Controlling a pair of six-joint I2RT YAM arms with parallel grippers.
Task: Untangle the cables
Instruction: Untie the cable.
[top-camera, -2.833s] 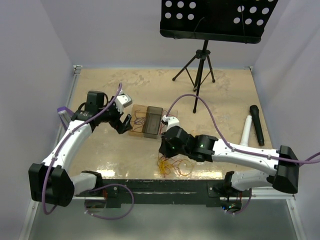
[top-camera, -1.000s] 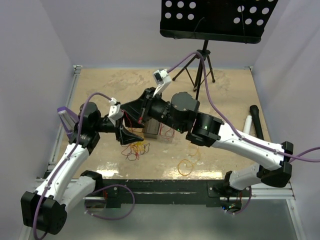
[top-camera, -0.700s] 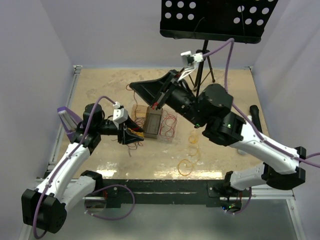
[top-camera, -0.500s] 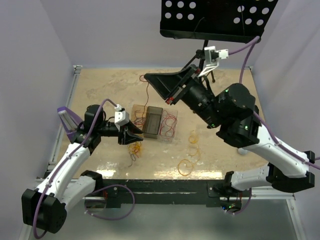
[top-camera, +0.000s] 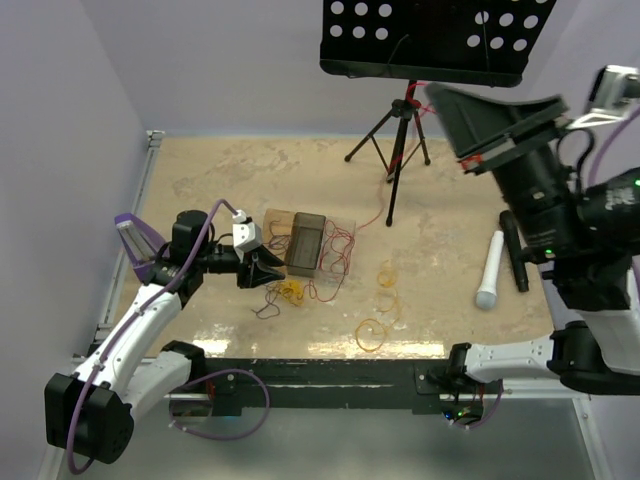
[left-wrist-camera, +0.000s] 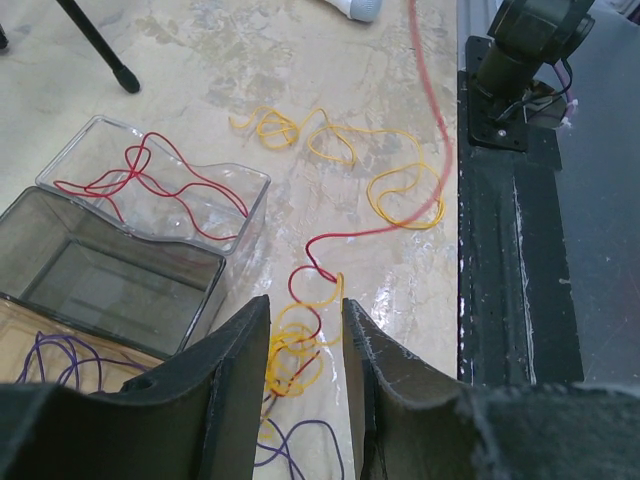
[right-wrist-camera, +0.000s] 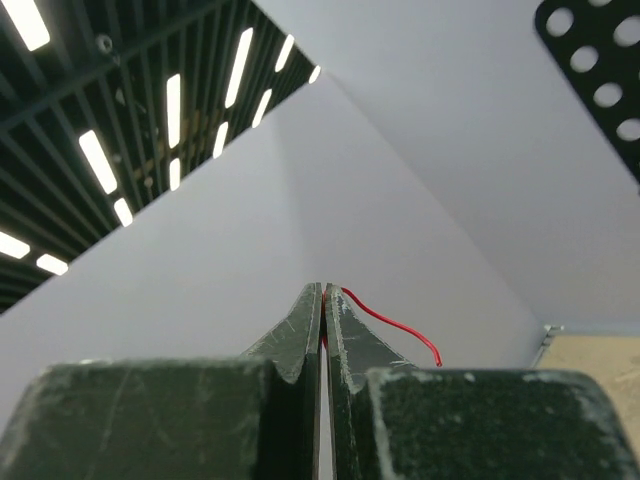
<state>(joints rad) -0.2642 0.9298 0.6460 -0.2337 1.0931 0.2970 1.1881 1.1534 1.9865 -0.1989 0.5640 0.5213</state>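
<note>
The cables lie as a yellow, red and purple tangle (top-camera: 285, 292) on the table beside the boxes. My left gripper (top-camera: 264, 272) stands over the tangle. Its jaws are partly apart and well above the yellow and red loops (left-wrist-camera: 293, 345), which lie on the table beyond the fingertips. A long red cable (left-wrist-camera: 436, 110) runs from that tangle away across the table. It rises past the tripod (top-camera: 388, 195) to my right gripper (top-camera: 434, 90), held high at the right. That gripper (right-wrist-camera: 323, 290) is shut on the red cable's end (right-wrist-camera: 395, 322). Loose yellow cables (left-wrist-camera: 392, 190) lie apart.
A clear box (top-camera: 338, 250) with red wire, a dark box (top-camera: 305, 243) and a tan tray (top-camera: 275, 226) holding purple wire sit mid-table. A music stand (top-camera: 425, 35) on a tripod (top-camera: 397, 140) stands at the back. White (top-camera: 488, 270) and black (top-camera: 513, 250) microphones lie right. Yellow loops (top-camera: 375, 333) lie near the front edge.
My right arm swung up and to the right with the red cable, drawing it out long. My left gripper narrowed and stayed over the tangle.
</note>
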